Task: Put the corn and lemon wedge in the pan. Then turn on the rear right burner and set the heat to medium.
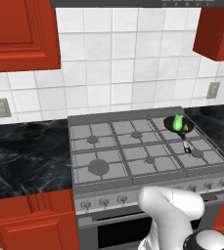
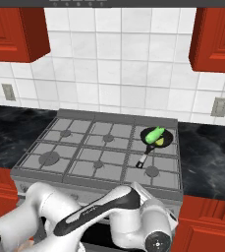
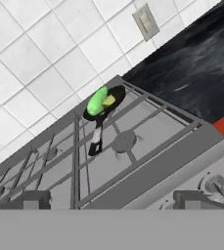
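Observation:
The black pan (image 1: 170,126) (image 2: 147,138) (image 3: 117,93) sits on the grate at the stove's rear right corner and covers the rear right burner. Inside it lie the green corn (image 1: 177,120) (image 2: 155,132) (image 3: 97,101) and, beside it, the small yellow lemon wedge (image 1: 186,128) (image 2: 159,141) (image 3: 109,101). The pan's handle (image 3: 96,139) points toward the stove front. My gripper (image 3: 116,200) is open and empty, hovering low in front of the stove's right front edge, well short of the pan. Both of its fingertips (image 3: 35,197) show at the bottom of the hand view.
A row of knobs (image 1: 103,201) (image 3: 214,185) runs along the stove's front panel. The front right burner (image 3: 124,142) lies between my hand and the pan. Black counters (image 1: 25,151) (image 2: 207,157) flank the stove; red cabinets (image 1: 20,34) hang above.

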Motion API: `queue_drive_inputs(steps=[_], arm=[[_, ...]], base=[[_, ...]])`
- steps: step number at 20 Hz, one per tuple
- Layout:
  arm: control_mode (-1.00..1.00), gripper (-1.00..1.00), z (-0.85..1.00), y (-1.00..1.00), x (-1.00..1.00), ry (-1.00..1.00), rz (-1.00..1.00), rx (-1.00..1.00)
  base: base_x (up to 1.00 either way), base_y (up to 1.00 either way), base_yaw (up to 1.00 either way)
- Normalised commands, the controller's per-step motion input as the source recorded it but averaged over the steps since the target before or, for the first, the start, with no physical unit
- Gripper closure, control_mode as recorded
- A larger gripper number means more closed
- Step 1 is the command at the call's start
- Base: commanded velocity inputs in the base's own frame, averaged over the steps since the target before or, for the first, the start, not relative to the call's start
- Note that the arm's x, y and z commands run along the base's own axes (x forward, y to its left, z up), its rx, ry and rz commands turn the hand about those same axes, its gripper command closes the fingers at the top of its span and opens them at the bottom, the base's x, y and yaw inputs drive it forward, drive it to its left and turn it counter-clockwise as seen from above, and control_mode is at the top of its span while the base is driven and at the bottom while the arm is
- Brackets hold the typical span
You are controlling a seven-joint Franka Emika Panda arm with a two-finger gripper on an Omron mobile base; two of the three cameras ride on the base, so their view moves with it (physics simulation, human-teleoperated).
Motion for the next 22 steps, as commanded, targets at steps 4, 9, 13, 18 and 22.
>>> queue_drive_inputs(steps=[4, 9, 13, 18, 22], arm=[[-1.00, -1.00, -0.15, 0.00, -0.23, -0.17, 0.05, 0.00], [-1.00, -1.00, -0.03, 0.00, -0.39, -0.11, 0.10, 0.00], [-1.00, -1.00, -0.21, 0.00, -0.28, -0.09, 0.04, -0.04], [-1.00, -1.00, -0.08, 0.24, -0.14, -0.04, 0.00, -0.11], [-1.00, -1.00, 0.00, 0.62, 0.16, 0.11, -0.10, -0.27]], base=[[0.00, 0.00, 0.00], [0.00, 0.00, 0.00], [0.00, 0.00, 0.00], [0.00, 0.00, 0.00], [0.00, 0.00, 0.00]])
